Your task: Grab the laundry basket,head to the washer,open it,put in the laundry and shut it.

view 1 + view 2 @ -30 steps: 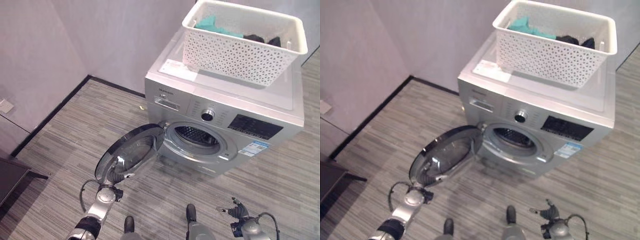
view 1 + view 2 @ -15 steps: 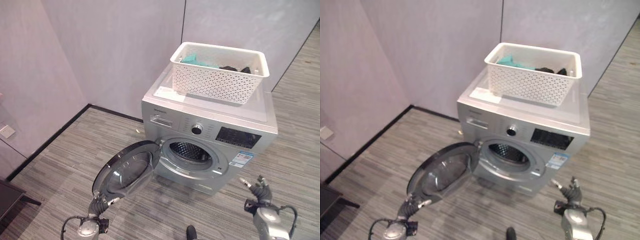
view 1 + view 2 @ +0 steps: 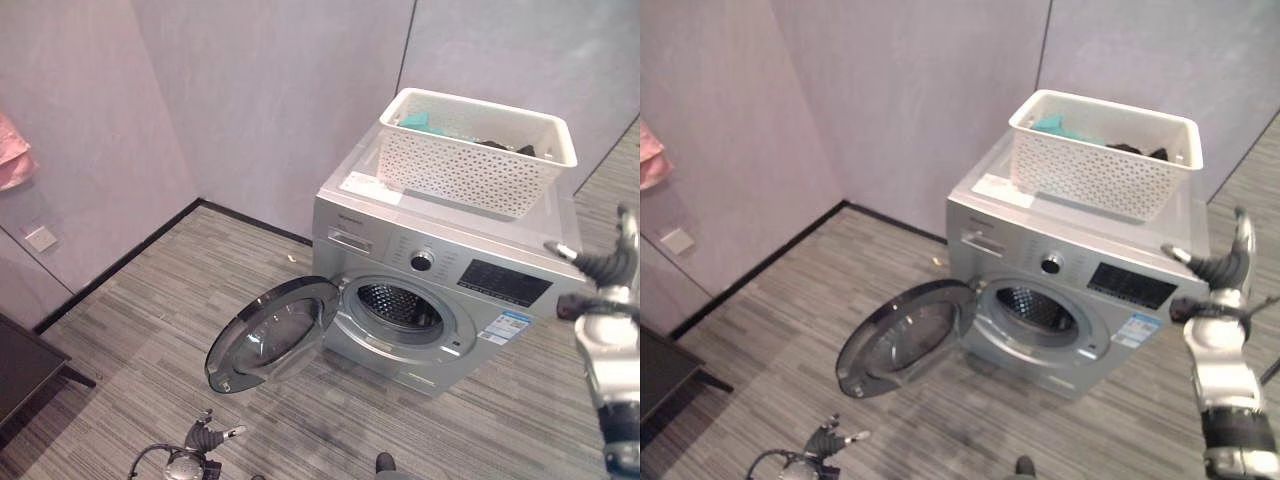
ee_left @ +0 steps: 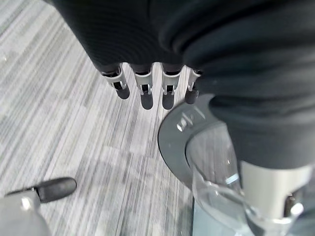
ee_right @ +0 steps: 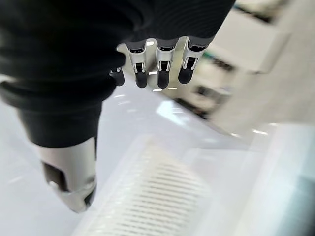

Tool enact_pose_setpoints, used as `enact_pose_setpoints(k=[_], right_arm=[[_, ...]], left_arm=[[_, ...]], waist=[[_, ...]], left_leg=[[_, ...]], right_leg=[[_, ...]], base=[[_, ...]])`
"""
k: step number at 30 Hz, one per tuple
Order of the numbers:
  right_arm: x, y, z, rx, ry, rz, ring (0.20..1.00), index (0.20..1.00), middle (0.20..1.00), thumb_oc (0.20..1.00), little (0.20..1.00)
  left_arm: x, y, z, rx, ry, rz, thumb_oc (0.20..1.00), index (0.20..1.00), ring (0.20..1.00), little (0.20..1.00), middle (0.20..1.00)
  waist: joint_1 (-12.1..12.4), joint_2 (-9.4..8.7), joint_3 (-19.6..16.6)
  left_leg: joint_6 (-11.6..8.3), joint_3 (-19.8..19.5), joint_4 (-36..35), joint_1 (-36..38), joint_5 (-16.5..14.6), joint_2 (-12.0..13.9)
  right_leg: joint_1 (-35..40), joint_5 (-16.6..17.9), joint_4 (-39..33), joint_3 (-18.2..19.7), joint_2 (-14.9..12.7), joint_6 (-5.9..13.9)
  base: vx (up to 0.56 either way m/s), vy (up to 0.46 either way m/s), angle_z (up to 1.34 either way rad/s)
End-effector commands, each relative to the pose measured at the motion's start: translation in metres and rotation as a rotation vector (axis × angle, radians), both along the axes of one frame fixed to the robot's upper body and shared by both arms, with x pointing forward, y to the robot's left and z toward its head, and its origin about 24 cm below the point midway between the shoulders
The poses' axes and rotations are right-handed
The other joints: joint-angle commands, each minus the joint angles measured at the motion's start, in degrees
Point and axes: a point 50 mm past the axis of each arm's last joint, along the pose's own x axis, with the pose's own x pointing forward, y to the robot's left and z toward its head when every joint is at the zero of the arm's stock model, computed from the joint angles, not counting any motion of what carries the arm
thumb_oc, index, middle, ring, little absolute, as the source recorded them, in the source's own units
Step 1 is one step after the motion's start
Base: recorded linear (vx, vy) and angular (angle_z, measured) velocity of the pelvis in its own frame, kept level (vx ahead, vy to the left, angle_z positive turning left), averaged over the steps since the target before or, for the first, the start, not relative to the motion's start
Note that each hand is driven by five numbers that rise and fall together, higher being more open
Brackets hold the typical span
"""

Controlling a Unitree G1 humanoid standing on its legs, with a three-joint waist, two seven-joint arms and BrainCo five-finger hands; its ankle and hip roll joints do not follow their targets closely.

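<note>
On the washer (image 3: 440, 250) — laundry basket (image 3: 475, 150); door (image 3: 270, 335) ajar.

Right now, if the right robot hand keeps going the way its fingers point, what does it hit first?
Probably the white laundry basket on the washer. The right robot hand is raised, open, beside the washer's corner, but depth is unclear.
</note>
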Motion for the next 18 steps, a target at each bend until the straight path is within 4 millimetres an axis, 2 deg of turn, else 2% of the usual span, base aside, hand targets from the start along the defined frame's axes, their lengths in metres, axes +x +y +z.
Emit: enact_pose_setpoints(k=[1, 5, 8, 9, 10, 11, 12, 13, 14, 15, 16, 17, 18], right_arm=[[0.008, -0.007, 0.082, -0.178, -0.159, -0.028, 1.000, 1.000, 1.000, 1.000, 1.000], [0.013, -0.007, 0.120, -0.194, -0.234, -0.040, 1.000, 1.000, 1.000, 1.000, 1.000], [-0.001, -0.012, 0.152, -0.245, -0.318, -0.062, 1.000, 1.000, 1.000, 1.000, 1.000], [-0.001, -0.012, 0.153, -0.246, -0.318, -0.063, 1.000, 1.000, 1.000, 1.000, 1.000], [-0.012, -0.012, 0.173, -0.326, -0.337, -0.062, 1.000, 1.000, 1.000, 1.000, 1.000], [-0.015, -0.009, 0.182, -0.377, -0.321, -0.043, 1.000, 1.000, 1.000, 1.000, 1.000], [-0.016, -0.008, 0.186, -0.409, -0.299, -0.023, 1.000, 1.000, 1.000, 1.000, 1.000], [-0.018, -0.004, 0.194, -0.421, -0.307, 0.008, 1.000, 1.000, 1.000, 1.000, 1.000], [-0.018, 0.001, 0.203, -0.421, -0.320, 0.047, 1.000, 1.000, 1.000, 1.000, 1.000], [-0.015, 0.009, 0.208, -0.416, -0.324, 0.094, 1.000, 1.000, 1.000, 1.000, 1.000], [-0.003, 0.014, 0.195, -0.400, -0.243, 0.141, 1.000, 1.000, 1.000, 1.000, 1.000], [-0.005, 0.011, 0.193, -0.418, -0.195, 0.141, 1.000, 1.000, 1.000, 1.000, 1.000], [-0.007, 0.010, 0.185, -0.446, -0.133, 0.158, 1.000, 1.000, 1.000, 1.000, 1.000]], left_arm=[[0.036, -0.009, 0.015, 0.010, -0.125, -0.071, 1.000, 1.000, 1.000, 1.000, 1.000], [0.040, -0.011, 0.014, 0.008, -0.119, -0.050, 1.000, 1.000, 1.000, 1.000, 1.000], [0.040, -0.014, 0.010, 0.005, -0.100, -0.040, 1.000, 1.000, 1.000, 1.000, 1.000], [0.041, -0.014, 0.010, 0.004, -0.101, -0.041, 1.000, 1.000, 1.000, 1.000, 1.000], [0.036, -0.014, 0.007, 0.002, -0.079, -0.037, 1.000, 1.000, 1.000, 1.000, 1.000], [0.033, -0.016, 0.004, -0.006, -0.065, -0.030, 1.000, 1.000, 1.000, 1.000, 1.000], [0.032, -0.018, 0.003, -0.009, -0.062, -0.036, 1.000, 1.000, 1.000, 1.000, 1.000], [0.037, -0.020, 0.005, -0.010, -0.077, -0.046, 1.000, 1.000, 1.000, 1.000, 1.000], [0.045, -0.019, 0.010, -0.009, -0.105, -0.058, 1.000, 1.000, 1.000, 1.000, 1.000], [0.051, -0.021, 0.014, -0.021, -0.129, -0.068, 1.000, 1.000, 1.000, 1.000, 1.000], [0.059, -0.026, 0.018, -0.039, -0.157, -0.084, 1.000, 1.000, 1.000, 1.000, 1.000], [0.062, -0.030, 0.020, -0.054, -0.167, -0.096, 1.000, 1.000, 1.000, 1.000, 1.000], [0.064, -0.035, 0.022, -0.079, -0.182, -0.114, 1.000, 1.000, 1.000, 1.000, 1.000]], waist=[[2.02, 2.06, 2.23], [0.95, 1.49, 2.80], [-0.25, 0.53, 2.23], [-0.47, 0.65, 2.31], [-1.00, -0.38, 0.77], [-1.46, -0.29, -0.11], [-1.51, -0.66, -0.39], [-1.63, -0.99, -0.16], [-1.08, -2.67, 0.67], [-0.50, -4.21, 1.43], [-0.78, -5.98, 2.97], [-1.44, -6.37, 2.89], [-1.34, -6.28, 3.21]], left_leg=[[6.86, -5.22, -0.17, 5.86, -8.78, -3.50], [5.91, -9.26, 0.05, 8.66, -10.82, -3.35], [4.15, -12.62, -0.35, 11.02, -11.34, -1.80], [4.09, -12.94, -0.43, 11.04, -11.28, -1.70], [2.42, -14.10, -1.11, 12.21, -11.59, 0.44], [1.23, -14.68, -1.35, 12.71, -10.33, 2.86], [0.13, -14.80, 0.16, 11.80, -7.76, 4.67], [-1.00, -14.80, 4.29, 8.77, -2.65, 6.41], [-1.49, -14.81, 11.61, 3.74, 3.38, 6.82], [0.56, -14.82, 16.07, 0.60, 4.58, 6.30], [2.05, -10.78, 19.85, -4.83, 5.82, 7.06], [1.69, -7.29, 16.90, -6.75, 4.85, 8.12], [0.87, -3.16, 11.00, -8.12, 3.29, 8.04]], right_leg=[[-6.79, 2.90, 0.17, 3.66, 2.98, -0.19], [-9.26, 5.05, -4.39, 7.27, 3.82, 1.14], [-9.03, 5.81, -2.69, 8.36, 4.09, 1.59], [-8.94, 5.65, -2.54, 8.03, 4.04, 1.55], [-7.92, 5.27, -1.49, 7.43, 3.74, 1.21], [-7.63, 4.48, -0.03, 6.74, 4.76, 0.79], [-7.18, 3.40, 0.93, 6.31, 5.82, 0.11], [-6.73, 2.61, 1.90, 4.94, 6.78, -1.07], [-5.33, 2.25, 1.86, 3.64, 7.09, -2.23], [-3.79, 1.84, 1.28, 2.98, 7.72, -3.52], [-1.04, 0.99, -0.14, 1.65, 7.85, -4.57], [-0.13, 0.53, -0.67, 0.55, 7.38, -4.55], [1.27, -0.46, -1.17, -0.77, 6.98, -4.30]], base=[[0.14, -0.053, 0.35], [0.24, -0.097, 0.33], [0.23, -0.159, 0.72], [0.23, -0.234, 1.24], [0.25, -0.297, 1.00], [0.30, -0.390, 0.56], [0.14, -0.330, 0.75], [0.06, -0.340, 1.13], [0.03, -0.373, 1.08], [0.03, -0.436, 0.60], [0.06, -0.337, 0.30], [0.11, -0.210, 0.71], [0.16, 0.031, 1.39]])
